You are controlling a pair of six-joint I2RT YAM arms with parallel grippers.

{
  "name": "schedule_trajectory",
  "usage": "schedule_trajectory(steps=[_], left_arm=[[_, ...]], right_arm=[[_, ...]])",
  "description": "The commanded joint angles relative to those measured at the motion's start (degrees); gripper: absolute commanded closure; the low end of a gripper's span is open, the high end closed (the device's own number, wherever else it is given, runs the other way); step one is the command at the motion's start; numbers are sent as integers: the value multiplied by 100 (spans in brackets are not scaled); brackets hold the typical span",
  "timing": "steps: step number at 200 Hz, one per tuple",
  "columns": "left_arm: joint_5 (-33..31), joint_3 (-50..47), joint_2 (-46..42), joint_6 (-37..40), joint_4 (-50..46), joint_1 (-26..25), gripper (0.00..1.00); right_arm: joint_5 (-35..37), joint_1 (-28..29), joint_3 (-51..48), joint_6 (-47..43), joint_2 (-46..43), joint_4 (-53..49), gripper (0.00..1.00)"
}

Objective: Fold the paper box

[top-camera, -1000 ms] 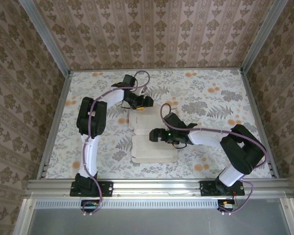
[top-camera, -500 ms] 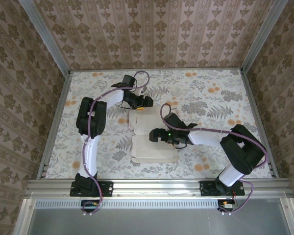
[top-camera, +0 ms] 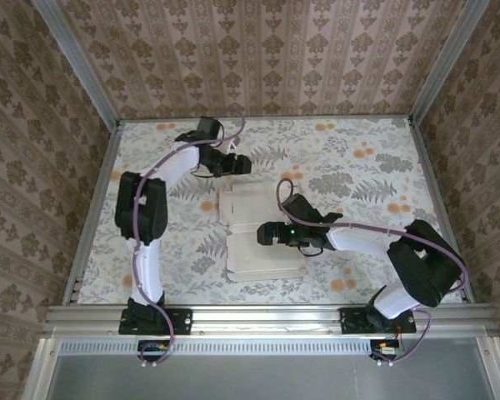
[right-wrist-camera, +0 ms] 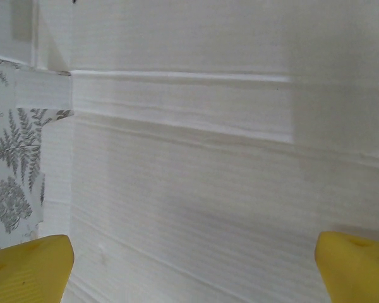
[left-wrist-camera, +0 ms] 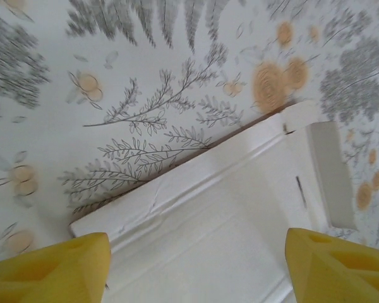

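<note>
Paper box (top-camera: 258,260): lies flat and unfolded at the middle of the table (top-camera: 358,167), pale side up, between the two arms.
Long axis: runs from the near edge toward the far wall.
Left gripper (top-camera: 238,164): jaws wide apart, holding nothing; it hovers over the far end of the sheet, and the far edge lies just ahead of its fingertips (left-wrist-camera: 47,268).
Right gripper (top-camera: 265,235): jaws at their widest, empty, pointing left over the middle creases; this one is nearer to the sheet's centre.
Next move, in my judgement: the far flap must be folded toward the near side, so the left jaws need that edge.
Hard to see: whether the right fingertips touch the card; the part under the right arm is covered.
</note>
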Motion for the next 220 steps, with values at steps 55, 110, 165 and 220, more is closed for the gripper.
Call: schedule_trajectory(steps=[55,110,165,220], left_arm=[[-44,-1365,-1453,-93,-95,151,29],[-9,-2088,-2078,162,-18,190,24],[-241,-1634,-1520,275,-558,286,37],[-208,-1169,-895,376,-856,282,30]], right_arm=[[-135,84,-55,-754,-1250,-887,0],[-9,144,-374,-882,-1724,-798,0],[-155,505,-596,-724,-1562,-582,0],[481,1109,-1146,81,-1168,248,1]])
